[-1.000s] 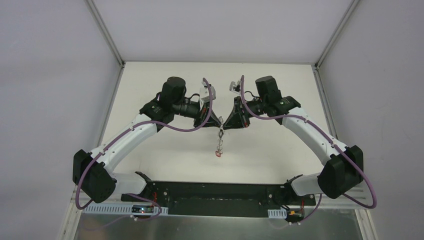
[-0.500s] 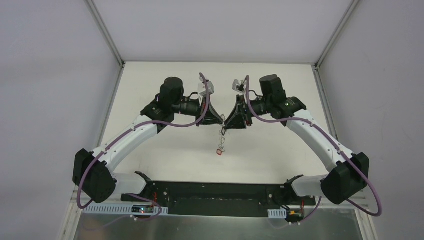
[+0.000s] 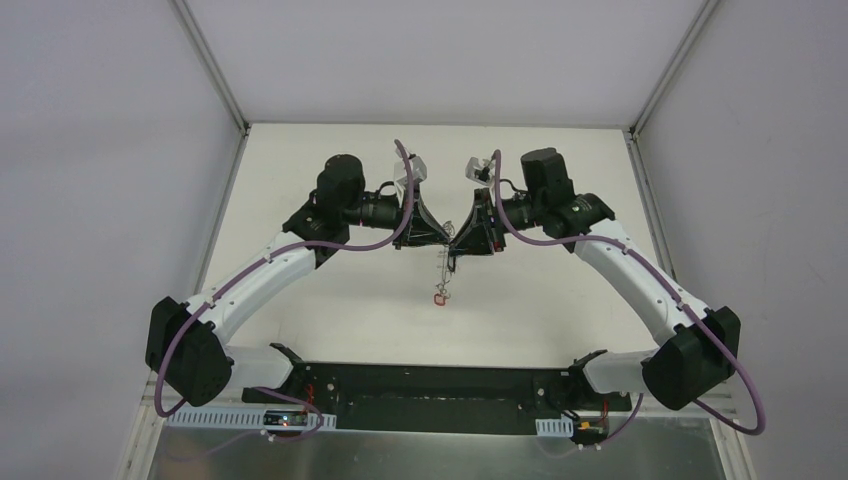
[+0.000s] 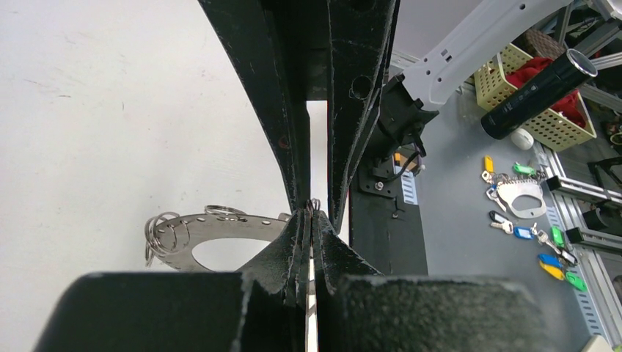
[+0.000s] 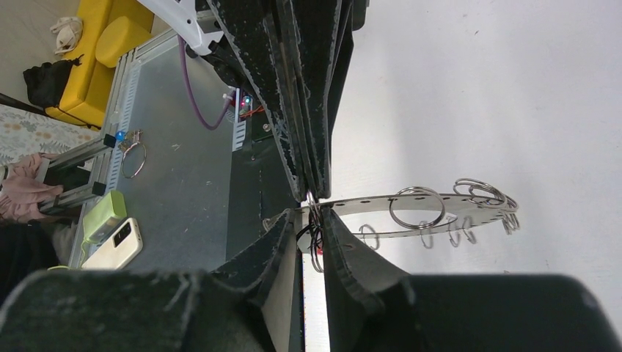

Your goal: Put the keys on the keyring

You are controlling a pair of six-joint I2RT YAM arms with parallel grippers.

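My two grippers meet tip to tip above the table's middle, the left gripper [image 3: 443, 240] and the right gripper [image 3: 456, 243]. The keyring [image 4: 213, 228], a flat grey ring rimmed with wire loops, is held level in the air between them. It also shows in the right wrist view [image 5: 418, 208]. My left gripper [image 4: 309, 214] is shut on a small wire loop at the ring's rim. My right gripper [image 5: 312, 220] is nearly closed around wire loops at that same rim. The keys [image 3: 441, 280] hang below in a short string, the red-headed key [image 3: 440, 296] lowest.
The white table [image 3: 330, 310] has grey walls on three sides. A black base plate [image 3: 430, 385] runs along its near edge. Beyond that edge, a bench holds coloured key tags [image 4: 513, 198], a basket [image 4: 546, 110] and a phone [image 5: 117, 246].
Both grippers have moved slightly away from the near edge, still tip to tip. The hanging keys have risen with them.
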